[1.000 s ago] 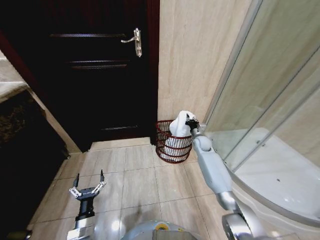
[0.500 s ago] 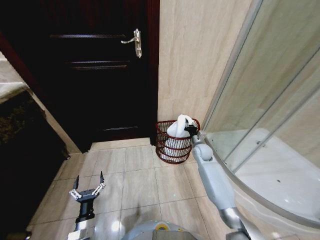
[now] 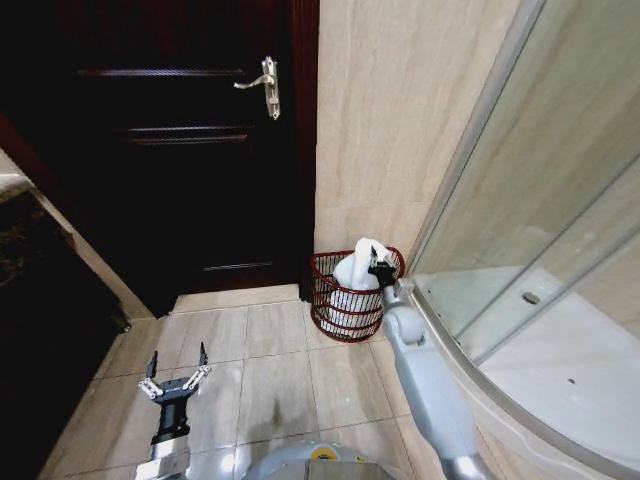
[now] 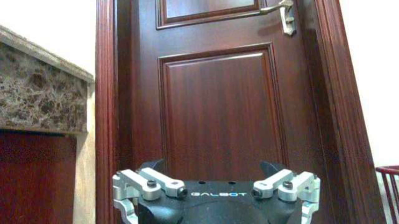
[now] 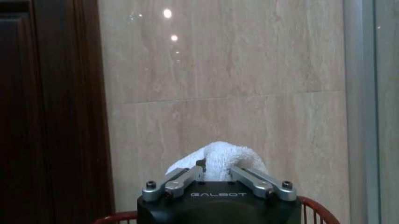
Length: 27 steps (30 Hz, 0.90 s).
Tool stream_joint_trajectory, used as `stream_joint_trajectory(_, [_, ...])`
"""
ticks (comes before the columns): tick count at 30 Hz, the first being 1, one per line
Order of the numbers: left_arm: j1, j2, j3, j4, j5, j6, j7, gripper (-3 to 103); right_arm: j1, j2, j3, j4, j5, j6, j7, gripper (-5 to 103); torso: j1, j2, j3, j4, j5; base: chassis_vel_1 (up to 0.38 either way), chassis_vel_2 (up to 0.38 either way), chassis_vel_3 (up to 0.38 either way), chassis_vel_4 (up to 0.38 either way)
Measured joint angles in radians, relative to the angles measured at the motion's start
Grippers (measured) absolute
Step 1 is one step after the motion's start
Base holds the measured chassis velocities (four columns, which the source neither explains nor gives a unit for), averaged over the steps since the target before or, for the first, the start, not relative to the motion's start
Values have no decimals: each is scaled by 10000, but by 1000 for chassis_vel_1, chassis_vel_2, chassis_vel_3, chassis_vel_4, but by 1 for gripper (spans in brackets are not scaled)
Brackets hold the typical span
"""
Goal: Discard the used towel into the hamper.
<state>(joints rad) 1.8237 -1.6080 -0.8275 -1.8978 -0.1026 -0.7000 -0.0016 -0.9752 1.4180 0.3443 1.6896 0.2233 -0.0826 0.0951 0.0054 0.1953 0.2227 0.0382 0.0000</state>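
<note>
The hamper [image 3: 345, 312], a small red-brown wire basket, stands on the floor in the corner between the door frame and the tiled wall. A white towel [image 3: 350, 270] rises in a peak out of it. My right gripper [image 3: 380, 268] is at the hamper's rim, shut on the towel's upper part. In the right wrist view the towel [image 5: 215, 156] bulges between the fingers of that gripper [image 5: 216, 169], with the hamper's rim [image 5: 315, 206] just below. My left gripper [image 3: 175, 375] hangs open low over the floor tiles, far from the hamper.
A dark wooden door [image 3: 190, 170] with a metal handle [image 3: 268, 86] is left of the hamper. The curved glass shower enclosure [image 3: 520, 260] hugs my right arm. A marble counter [image 4: 37, 93] stands at the left. Floor tiles [image 3: 270, 360] lie between.
My right gripper has sunk a little with the towel, toward the hamper's rim. The head camera has shifted slightly. The left arm has stayed put.
</note>
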Motion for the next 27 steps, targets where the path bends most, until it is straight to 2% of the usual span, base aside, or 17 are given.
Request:
stream_joint_trajectory(16, [36, 0, 35, 102, -221, -132, -6, 100, -131, -45, 40, 105, -23, -107, 15, 3, 6, 11, 10, 1, 0, 0, 0, 0, 0])
stream_joint_trajectory(27, [40, 0, 60, 72, -237, 33, -15, 100, -152, -175, 6, 67, 201, -115, -2, 3, 8, 15, 13, 1, 0, 0, 0, 0, 0])
